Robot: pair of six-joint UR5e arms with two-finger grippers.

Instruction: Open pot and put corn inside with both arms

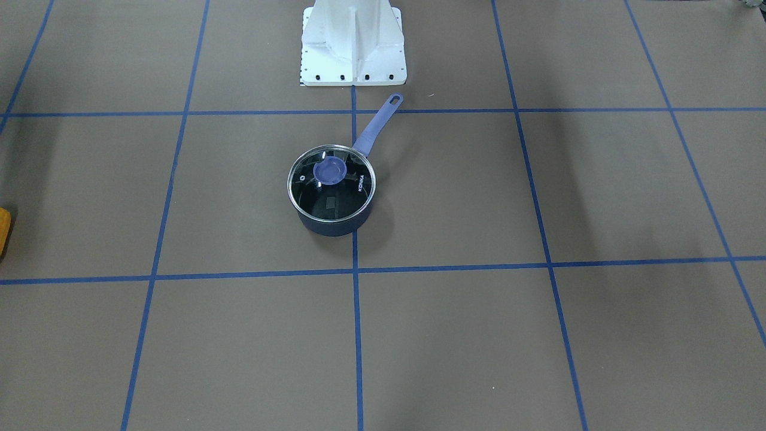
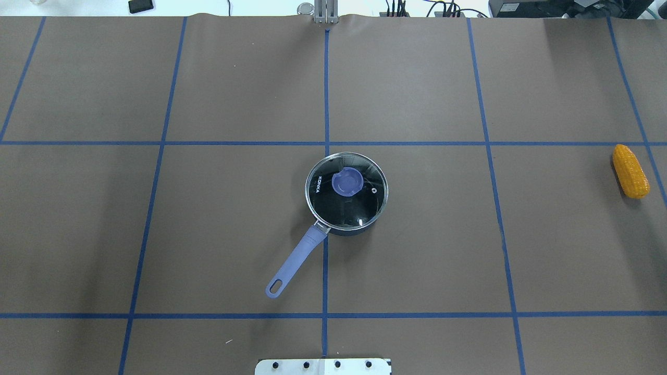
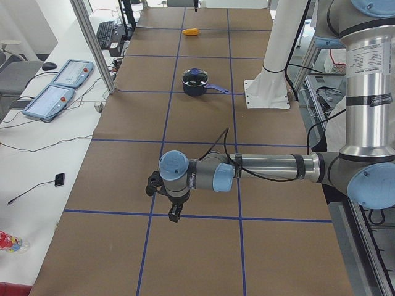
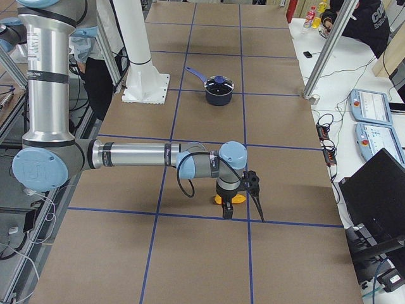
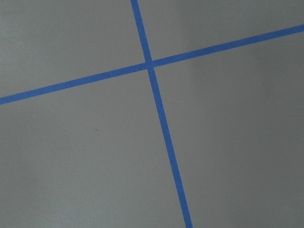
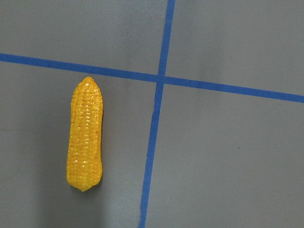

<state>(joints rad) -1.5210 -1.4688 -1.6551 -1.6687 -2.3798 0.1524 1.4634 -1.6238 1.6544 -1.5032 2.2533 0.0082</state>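
A dark blue pot (image 2: 355, 231) with a long lilac handle (image 2: 295, 259) stands mid-table. Its glass lid (image 2: 365, 205) with a lilac knob (image 2: 347, 182) is on it. The pot also shows in the front view (image 1: 333, 228). The yellow-orange corn (image 2: 630, 171) lies far right on the table. The right wrist view looks straight down on the corn (image 6: 85, 135). My right gripper (image 4: 243, 204) hangs over the corn (image 4: 229, 199); it is open. My left gripper (image 3: 166, 200) hangs over bare table far left of the pot (image 3: 195, 82); I cannot tell its state.
The white mounting base (image 1: 353, 42) stands behind the pot's handle. Blue tape lines grid the brown table. Teach pendants (image 3: 58, 86) and cables lie on a side table past an aluminium post (image 3: 92, 43). A person (image 4: 364, 22) sits at the far corner.
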